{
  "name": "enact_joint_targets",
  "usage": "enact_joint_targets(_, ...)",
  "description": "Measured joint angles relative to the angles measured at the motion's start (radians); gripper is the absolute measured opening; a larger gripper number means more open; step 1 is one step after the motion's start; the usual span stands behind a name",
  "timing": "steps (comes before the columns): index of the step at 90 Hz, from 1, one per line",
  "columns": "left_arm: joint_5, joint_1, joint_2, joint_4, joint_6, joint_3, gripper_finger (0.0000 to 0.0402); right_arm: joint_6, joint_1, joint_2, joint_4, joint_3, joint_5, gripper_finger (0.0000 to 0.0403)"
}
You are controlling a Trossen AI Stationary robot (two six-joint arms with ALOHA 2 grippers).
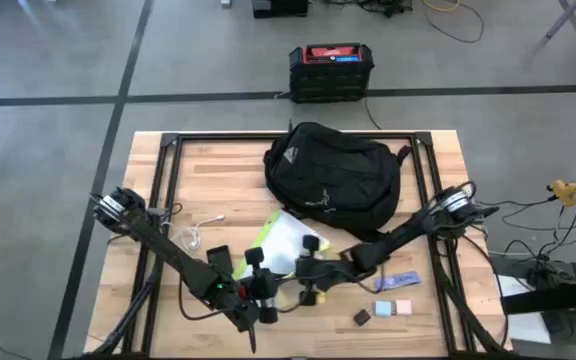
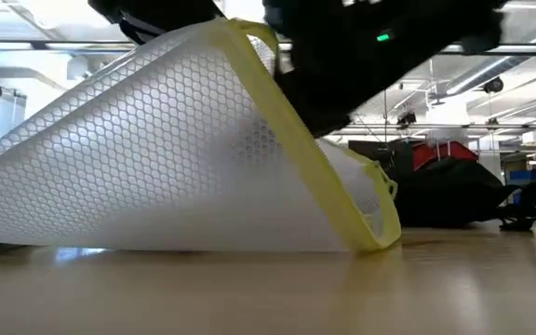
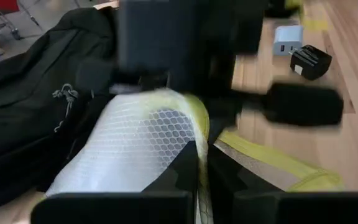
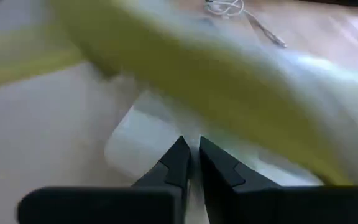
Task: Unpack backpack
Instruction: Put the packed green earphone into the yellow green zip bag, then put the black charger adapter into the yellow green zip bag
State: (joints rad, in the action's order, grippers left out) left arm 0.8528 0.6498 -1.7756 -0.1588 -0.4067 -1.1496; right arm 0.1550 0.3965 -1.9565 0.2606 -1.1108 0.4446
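Note:
The black backpack (image 1: 333, 180) lies on its side at the table's far middle, its dark bulk also in the left wrist view (image 3: 36, 93). Near of it, a white mesh pouch with yellow trim (image 1: 283, 245) stands tented up, its lower side on the table (image 2: 184, 244). My left gripper (image 1: 268, 292) is shut on the pouch at the near side. My right gripper (image 1: 308, 270) is shut inside the pouch's open mouth; its fingertips (image 4: 191, 155) are together in its wrist view. My left gripper pinches the pouch's yellow trimmed edge (image 3: 201, 146) between its two fingers, coming from the near left; the edge runs along between the fingers. That edge is held up off the table. My right gripper reaches in through the pouch's open mouth (image 3: 166, 98) from the right. Its own body hides the contact, and its wrist view shows only blurred pale mesh at the fingertips. The pouch slopes down from there to the table (image 2: 361, 244).
A white cable (image 1: 203, 225) lies left of the pouch. Right of it are a blue strip (image 1: 400, 282), a small black charger (image 1: 362, 317) and a pale block (image 1: 393, 308). A black box with a red top (image 1: 330, 70) stands on the floor beyond the far edge.

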Motion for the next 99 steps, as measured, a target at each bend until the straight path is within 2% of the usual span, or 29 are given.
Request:
enact_joint_targets(13,0.000,0.000,0.000,-0.009,0.006,0.001,0.0000,-0.033,-0.019,-0.064,-0.048,-0.107,0.000,0.0100)
enact_joint_targets(29,0.002,0.001,0.002,-0.007,0.002,0.001,0.0000,-0.085,-0.011,-0.044,-0.065,-0.121,0.035,0.0212)
enact_joint_targets(48,0.006,0.001,0.002,-0.007,-0.019,0.001,0.0000,-0.026,0.018,0.044,-0.314,-0.111,0.064,0.0296)
enact_joint_targets(71,0.054,0.000,-0.001,0.009,-0.050,0.001,0.0000,0.085,0.053,0.070,-0.426,-0.084,0.057,0.0337)
enact_joint_targets(92,0.053,0.002,-0.002,0.009,-0.082,0.001,0.0000,0.100,0.155,0.161,-0.491,-0.008,0.048,0.0332)
enact_joint_targets(99,0.054,0.001,-0.002,0.009,-0.084,0.001,0.0000,0.108,0.181,0.220,-0.539,0.027,0.002,0.0328)
